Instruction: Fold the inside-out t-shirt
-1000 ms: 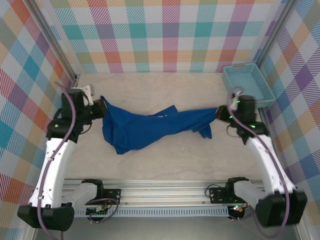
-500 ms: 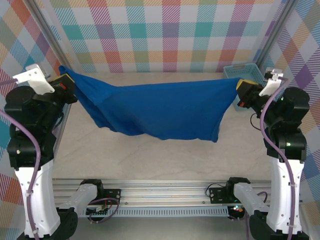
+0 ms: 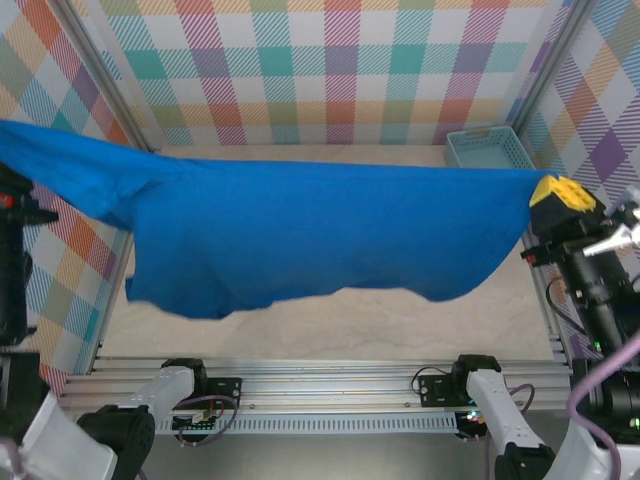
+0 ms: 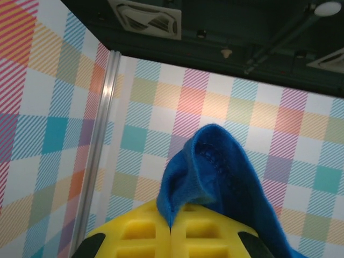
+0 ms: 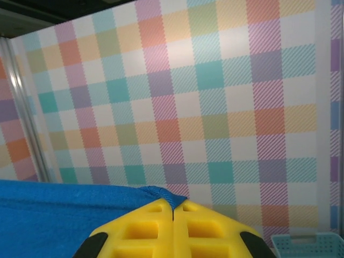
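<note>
Currently the inside-out t-shirt [image 3: 320, 230] is held in the air, stretched wide from left to right above the table [image 3: 390, 320]. Its upper edge runs nearly level between the two grip points. Its lower edge hangs in an uneven curve, lowest toward the left, and is clear of the table surface.

Left gripper [image 4: 171, 223]: jaws fully closed, yellow fingers [image 4: 134, 236] pressed together, with a folded, stitched edge of the blue cloth clamped between them and rising above the tips.

Right gripper [image 5: 173, 208]: jaws fully closed, a corner of the cloth pinched at the fingertips. The fabric runs off to the left from that point. In the top view this gripper [image 3: 560, 192] sits at the right end of the shirt, high above the table's right side.

A light-blue lattice basket [image 3: 488, 150] stands at the far right corner of the table, behind the shirt's upper edge. Plaid panels [image 3: 330, 70] enclose the far and side walls.
</note>
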Robot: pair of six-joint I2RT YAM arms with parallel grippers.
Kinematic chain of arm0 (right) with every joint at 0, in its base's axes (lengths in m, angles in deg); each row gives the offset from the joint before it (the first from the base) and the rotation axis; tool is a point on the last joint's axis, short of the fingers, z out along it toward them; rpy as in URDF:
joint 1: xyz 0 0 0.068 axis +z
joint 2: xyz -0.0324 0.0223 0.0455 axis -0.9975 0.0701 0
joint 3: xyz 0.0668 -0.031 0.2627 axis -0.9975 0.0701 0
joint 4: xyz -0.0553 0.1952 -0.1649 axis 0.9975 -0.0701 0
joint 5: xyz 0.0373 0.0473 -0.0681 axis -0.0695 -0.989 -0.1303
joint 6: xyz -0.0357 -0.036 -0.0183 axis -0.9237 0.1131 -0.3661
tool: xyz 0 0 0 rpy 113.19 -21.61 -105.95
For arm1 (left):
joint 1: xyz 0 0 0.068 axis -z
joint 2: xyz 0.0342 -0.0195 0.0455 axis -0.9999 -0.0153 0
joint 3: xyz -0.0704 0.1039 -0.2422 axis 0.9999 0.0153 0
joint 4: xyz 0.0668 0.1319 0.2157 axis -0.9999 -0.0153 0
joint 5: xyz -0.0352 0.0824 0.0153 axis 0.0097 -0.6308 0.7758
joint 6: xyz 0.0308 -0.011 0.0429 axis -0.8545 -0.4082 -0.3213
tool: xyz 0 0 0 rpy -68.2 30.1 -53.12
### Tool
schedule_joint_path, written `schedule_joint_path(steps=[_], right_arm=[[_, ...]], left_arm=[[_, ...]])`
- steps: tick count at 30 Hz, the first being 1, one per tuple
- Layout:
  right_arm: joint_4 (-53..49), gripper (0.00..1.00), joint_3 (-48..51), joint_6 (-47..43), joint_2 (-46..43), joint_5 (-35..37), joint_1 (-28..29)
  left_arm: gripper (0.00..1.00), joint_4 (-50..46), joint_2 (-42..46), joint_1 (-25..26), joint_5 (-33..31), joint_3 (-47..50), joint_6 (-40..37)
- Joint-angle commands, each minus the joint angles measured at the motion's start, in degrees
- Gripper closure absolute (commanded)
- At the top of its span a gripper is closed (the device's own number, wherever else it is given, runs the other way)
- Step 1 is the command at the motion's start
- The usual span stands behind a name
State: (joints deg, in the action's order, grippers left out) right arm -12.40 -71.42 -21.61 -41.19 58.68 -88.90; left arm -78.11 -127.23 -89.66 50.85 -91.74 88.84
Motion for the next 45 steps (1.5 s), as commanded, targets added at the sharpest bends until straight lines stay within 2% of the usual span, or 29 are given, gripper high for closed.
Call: schedule_joint_path(steps=[1, 5, 10, 12, 13, 14, 15, 16, 17, 19, 21, 23, 25, 27, 28, 31, 33, 35, 37, 38, 42, 45], right_arm=[[1.2, 1.00, 1.5, -2.1, 9.3, 8.7, -0.2], [7.6, 1.00, 3.0, -2.3, 19.6, 10.6, -0.2], [18.3, 1.00, 4.3, -1.9, 39.7, 11.2, 2.2], [22.0, 0.96, 2.6, -2.9, 48.5, 13.1, 4.0], [23.4, 0.89, 0.9, -3.2, 53.5, 15.0, 5.0], [23.9, 0.78, -1.3, -3.1, 57.8, 15.0, 5.4], [22.9, 0.64, -5.1, -2.8, 63.3, 14.7, 5.9], [21.0, 0.56, -9.6, -2.1, 68.6, 16.0, 6.4], [18.2, 0.50, -14.4, -2.8, 73.4, 16.6, 6.9], [11.5, 0.44, -24.0, -4.0, 80.7, 18.8, 8.3], [5.7, 0.43, -30.3, -5.3, 84.4, 18.3, 9.5], [2.5, 0.43, -30.0, -6.4, 84.0, 17.0, 11.0], [1.8, 0.43, -22.9, -5.3, 79.7, 12.3, 12.5], [3.5, 0.43, -12.4, -3.5, 74.0, 10.2, 14.7], [4.3, 0.43, -6.6, -2.1, 71.1, 8.2, 16.2], [5.9, 0.40, 8.8, 2.0, 65.0, 2.6, 19.7], [5.2, 0.37, 16.2, 3.6, 62.6, 2.5, 20.4], [2.4, 0.35, 22.3, 4.4, 59.5, 5.9, 20.3], [0.3, 0.34, 28.6, 5.9, 55.7, 10.7, 19.9], [-0.9, 0.34, 31.7, 6.9, 54.0, 10.9, 19.2], [0.8, 0.35, 42.7, 10.1, 48.1, 9.2, 14.5], [3.6, 0.36, 44.0, 10.7, 49.2, 6.9, 13.5]], left_arm=[[1.00, 0.4, -12.5, -0.5, -3.3, 0.9, -2.2], [1.00, 1.9, -24.4, -0.6, -2.3, -0.3, -2.6], [1.00, 4.6, -43.1, -0.6, 0.0, -0.2, -1.5], [0.99, 6.1, -50.8, -0.5, 1.0, -1.2, -0.9], [0.97, 6.8, -54.7, -0.5, 1.5, -2.3, -0.6], [0.92, 7.7, -58.7, -0.5, 1.6, -3.2, -0.5], [0.75, 8.1, -63.1, -0.5, 1.4, -5.2, 0.2], [0.64, 6.8, -68.3, -0.6, 1.6, -9.5, 0.5], [0.57, 3.1, -73.6, -0.6, 0.6, -15.9, 1.5], [0.46, -4.4, -82.9, -0.9, -0.6, -29.3, 4.4], [0.40, -8.9, -86.4, -1.0, -0.7, -35.5, 7.2], [0.36, -10.5, -84.0, -0.8, -0.2, -32.5, 9.2], [0.34, -9.1, -77.6, -0.2, 2.4, -22.0, 11.3], [0.33, -3.6, -68.0, 0.8, 5.1, -5.7, 14.0], [0.33, 1.4, -62.0, 1.5, 7.4, 5.8, 15.8], [0.33, 14.3, -46.7, 2.6, 13.2, 32.4, 21.8], [0.32, 19.7, -38.6, 3.1, 14.1, 46.6, 24.8], [0.32, 22.7, -30.7, 3.7, 15.2, 59.3, 27.0], [0.31, 23.9, -23.7, 5.1, 15.9, 69.1, 27.7], [0.31, 22.9, -20.5, 6.7, 14.7, 73.1, 27.8], [0.30, 18.3, -11.5, 14.2, 12.1, 83.2, 27.3], [0.30, 14.6, -6.7, 19.1, 8.8, 87.2, 28.8]])
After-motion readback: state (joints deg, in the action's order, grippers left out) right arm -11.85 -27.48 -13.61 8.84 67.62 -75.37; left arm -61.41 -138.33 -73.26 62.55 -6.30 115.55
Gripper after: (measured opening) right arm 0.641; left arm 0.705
